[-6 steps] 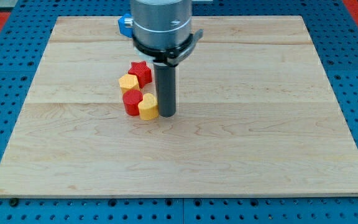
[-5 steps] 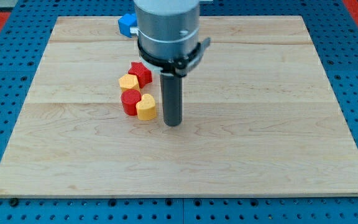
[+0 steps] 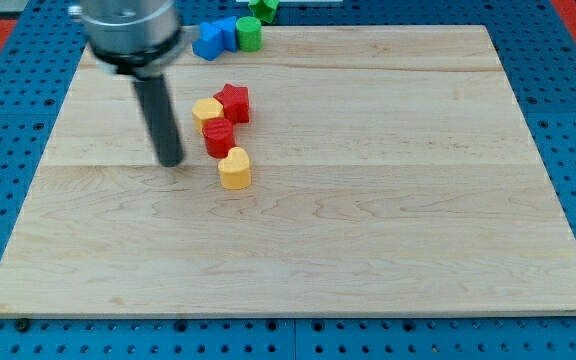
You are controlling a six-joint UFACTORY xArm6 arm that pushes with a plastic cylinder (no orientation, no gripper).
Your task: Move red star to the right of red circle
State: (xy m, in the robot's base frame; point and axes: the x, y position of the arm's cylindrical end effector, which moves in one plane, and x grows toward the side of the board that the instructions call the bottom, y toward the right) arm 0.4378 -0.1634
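Our tool, a plain rod with no jaws to open or close, rests its tip on the table, clear of every block. The red star lies to the tool's right and farther up the view, touching the yellow block; the red circle sits just below both, with the yellow heart under it. We judge the main risk to be the tight cluster: a push from this side would drive the circle and yellow pieces along with the star. The star is small, five-pointed, flat-topped and upright.
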